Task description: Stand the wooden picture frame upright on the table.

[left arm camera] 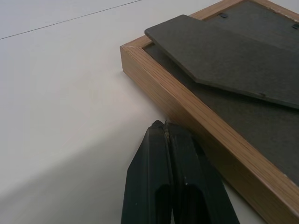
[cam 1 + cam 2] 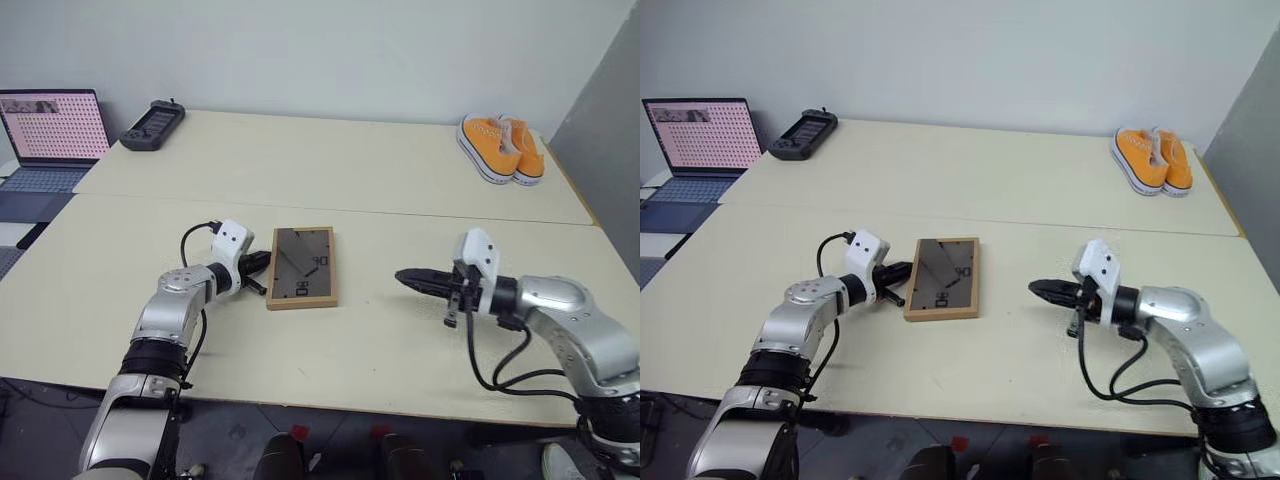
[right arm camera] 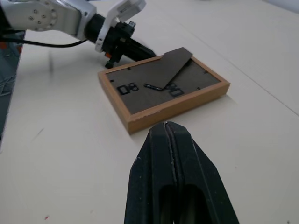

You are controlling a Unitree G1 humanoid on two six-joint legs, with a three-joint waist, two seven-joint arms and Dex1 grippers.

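a small wooden picture frame [image 2: 301, 268] lies face down near the middle of the pale, smooth tabletop [image 2: 400, 200], just on the near side of its seam. its dark grey board back faces up, the flat easel stand slightly lifted. it looks light, rigid and likely to slide; the raised wood rim offers a hold. left gripper [image 2: 262, 272] clenched and empty at the frame's left edge; right gripper [image 2: 412, 279] clenched, well apart.
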